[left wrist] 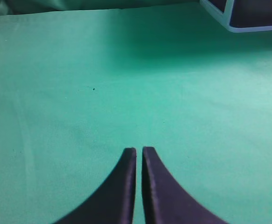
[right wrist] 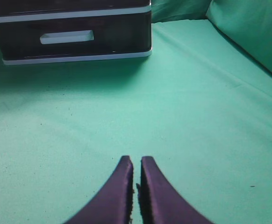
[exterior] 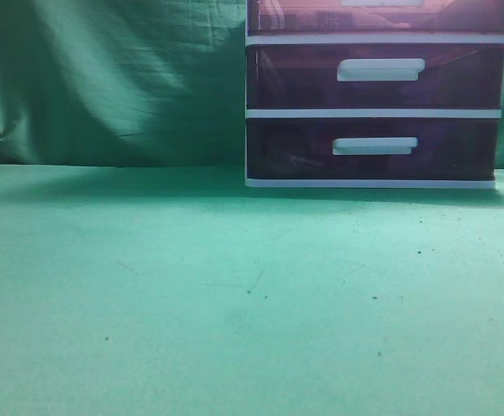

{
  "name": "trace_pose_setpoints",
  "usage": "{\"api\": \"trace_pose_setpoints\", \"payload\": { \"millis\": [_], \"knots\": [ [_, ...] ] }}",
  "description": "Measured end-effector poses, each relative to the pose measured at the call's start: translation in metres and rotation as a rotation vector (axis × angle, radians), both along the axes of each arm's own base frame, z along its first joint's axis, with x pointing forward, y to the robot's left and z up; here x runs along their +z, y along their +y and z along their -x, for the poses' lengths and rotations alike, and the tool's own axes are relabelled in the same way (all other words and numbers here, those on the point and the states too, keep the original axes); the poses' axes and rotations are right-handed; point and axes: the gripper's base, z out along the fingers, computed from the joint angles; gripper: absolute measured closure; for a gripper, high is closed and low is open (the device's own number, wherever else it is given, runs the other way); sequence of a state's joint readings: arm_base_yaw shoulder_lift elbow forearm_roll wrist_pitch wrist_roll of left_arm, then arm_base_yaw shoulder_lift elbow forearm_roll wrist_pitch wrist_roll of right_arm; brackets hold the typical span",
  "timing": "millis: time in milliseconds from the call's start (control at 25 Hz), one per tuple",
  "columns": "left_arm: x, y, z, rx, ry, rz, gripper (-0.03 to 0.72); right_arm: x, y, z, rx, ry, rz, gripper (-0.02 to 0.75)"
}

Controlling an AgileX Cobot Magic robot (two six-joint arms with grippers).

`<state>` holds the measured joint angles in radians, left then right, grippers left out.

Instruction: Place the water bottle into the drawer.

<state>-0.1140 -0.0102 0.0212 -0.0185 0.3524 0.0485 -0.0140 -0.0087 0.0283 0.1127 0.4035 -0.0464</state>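
Exterior view shows the white-framed cabinet (exterior: 375, 113) standing at about two o'clock on the green cloth (exterior: 191, 303), with three dark purple-red drawers stacked in it. The drawer (exterior: 378, 16) the task means is the top one, cut off by the upper edge, only a sliver of its white handle visible; it looks pushed in flush, as do the two below it.

No water bottle shows in any of the three views, so I cannot say where it is.

Left wrist view has the left gripper (left wrist: 139, 150) low over bare cloth, its fingers drawn nearly together with just a thin slit between them and nothing held. A cabinet corner sits off at one o'clock. Right wrist view has the right gripper (right wrist: 136, 159) the same way, fingers almost touching and empty, with the bottom drawer front at eleven o'clock.

The trouble I would expect: all three drawers look alike, so an arm could hook the wrong handle. A light cabinet might also slide forward when its top drawer is tugged, unless something steadies it.
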Motion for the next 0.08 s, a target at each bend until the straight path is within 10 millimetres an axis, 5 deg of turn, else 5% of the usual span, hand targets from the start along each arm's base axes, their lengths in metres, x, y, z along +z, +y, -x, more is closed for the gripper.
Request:
{"api": "trace_pose_setpoints", "payload": {
  "millis": [80],
  "knots": [
    [0.0000, 0.0000, 0.0000, 0.000, 0.000, 0.000, 0.688, 0.0000, 0.0000, 0.0000, 0.000, 0.000, 0.000, 0.690]
  ]
}}
